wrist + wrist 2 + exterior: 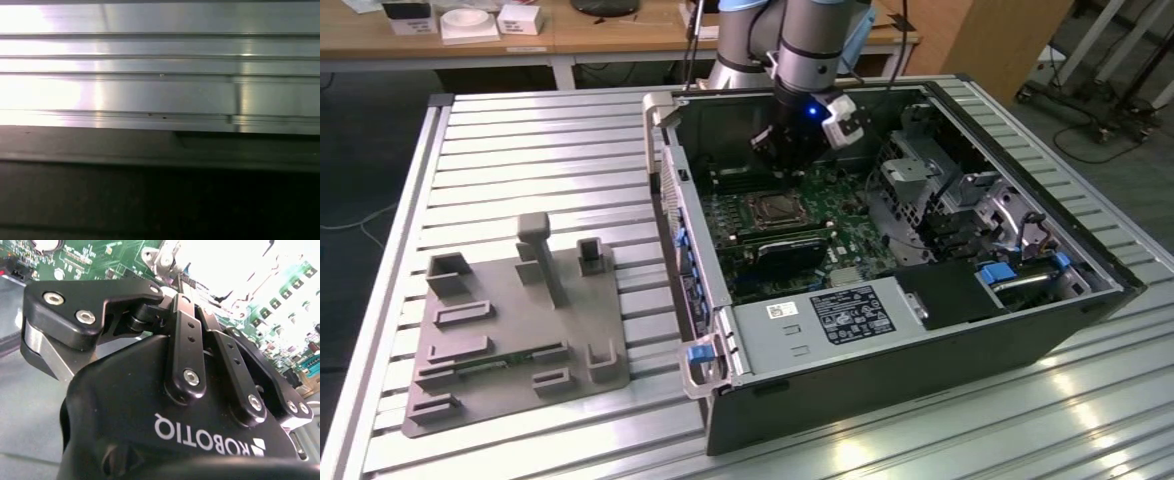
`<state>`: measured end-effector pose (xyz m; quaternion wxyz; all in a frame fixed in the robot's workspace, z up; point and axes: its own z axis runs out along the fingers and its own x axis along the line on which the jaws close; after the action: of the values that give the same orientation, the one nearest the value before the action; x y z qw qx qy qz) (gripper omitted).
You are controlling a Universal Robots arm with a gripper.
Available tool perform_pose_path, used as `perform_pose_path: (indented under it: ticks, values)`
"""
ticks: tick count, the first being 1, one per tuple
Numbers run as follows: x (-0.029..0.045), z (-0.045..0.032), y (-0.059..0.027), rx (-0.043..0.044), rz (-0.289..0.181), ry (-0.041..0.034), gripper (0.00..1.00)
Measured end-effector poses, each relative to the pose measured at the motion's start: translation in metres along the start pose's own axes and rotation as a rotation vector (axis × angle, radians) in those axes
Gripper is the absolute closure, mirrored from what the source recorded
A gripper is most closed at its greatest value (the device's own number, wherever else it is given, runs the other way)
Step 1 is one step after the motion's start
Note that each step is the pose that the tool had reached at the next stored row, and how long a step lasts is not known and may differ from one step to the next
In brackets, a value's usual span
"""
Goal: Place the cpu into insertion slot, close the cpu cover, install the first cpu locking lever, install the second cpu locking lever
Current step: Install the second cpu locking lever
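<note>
The black linkage-fingered gripper (781, 160) hangs inside the open dark-grey computer case (854, 380), at twelve o'clock from the square silver-rimmed insertion slot (778, 209) on the green motherboard (847, 215). Its fingers look drawn together in the second wrist view; whether they pinch anything I cannot tell. Judged from here, good work means descending squarely, aligned with the socket edges, without scraping the board.

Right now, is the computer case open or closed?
Open: the computer case lies with its side panel off, so the green motherboard shows from above in the exterior view.

In the second wrist view, glare washes out the motherboard (260, 285) beyond the end effector (175, 282) (its fingertips blurred), whose body the frame's edge cuts off.
</note>
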<state>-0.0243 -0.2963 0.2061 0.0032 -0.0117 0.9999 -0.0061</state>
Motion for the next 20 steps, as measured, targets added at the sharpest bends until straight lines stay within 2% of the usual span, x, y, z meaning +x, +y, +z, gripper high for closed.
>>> perform_pose_path:
  ticks: [2, 7, 12, 20]
  values:
    - [-0.0014, 0.0001, -0.0010, -0.0001, 0.000, 0.0001, 0.90]
    - [-0.0115, 0.0001, -0.0017, -0.0001, 0.000, 0.0025, 0.90]
    - [-0.0115, -0.0001, -0.0050, 0.0000, 0.000, 0.0027, 0.90]
    - [-0.0112, 0.0001, -0.0160, 0.0010, 0.000, 0.0026, 0.90]
